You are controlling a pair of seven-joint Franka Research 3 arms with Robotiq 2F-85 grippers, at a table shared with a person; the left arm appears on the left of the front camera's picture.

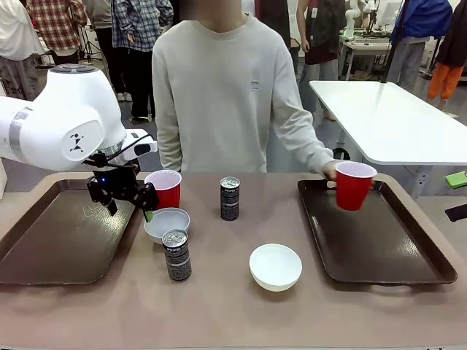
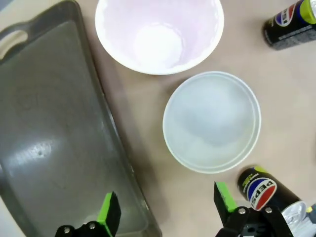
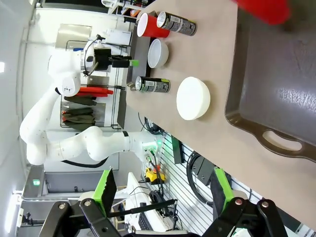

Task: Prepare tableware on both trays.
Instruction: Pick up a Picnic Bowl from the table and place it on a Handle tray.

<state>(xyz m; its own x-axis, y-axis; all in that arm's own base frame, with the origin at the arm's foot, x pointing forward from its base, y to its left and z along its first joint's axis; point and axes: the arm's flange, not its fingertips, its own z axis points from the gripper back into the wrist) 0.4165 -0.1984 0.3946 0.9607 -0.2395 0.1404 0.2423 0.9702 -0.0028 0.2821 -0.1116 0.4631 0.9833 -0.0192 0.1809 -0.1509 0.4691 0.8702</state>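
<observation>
The left hand (image 1: 131,210) hangs wide open and empty over the left tray's (image 1: 51,240) rim, near the bowl (image 1: 166,222). If it drops, I think a finger could topple the can (image 1: 176,254) just beside the bowl. The right hand (image 3: 162,182) gapes empty too. The left tray is bare; the bowl and the red cup (image 1: 164,188) behind it on the desk (image 1: 219,306) hold nothing.
</observation>
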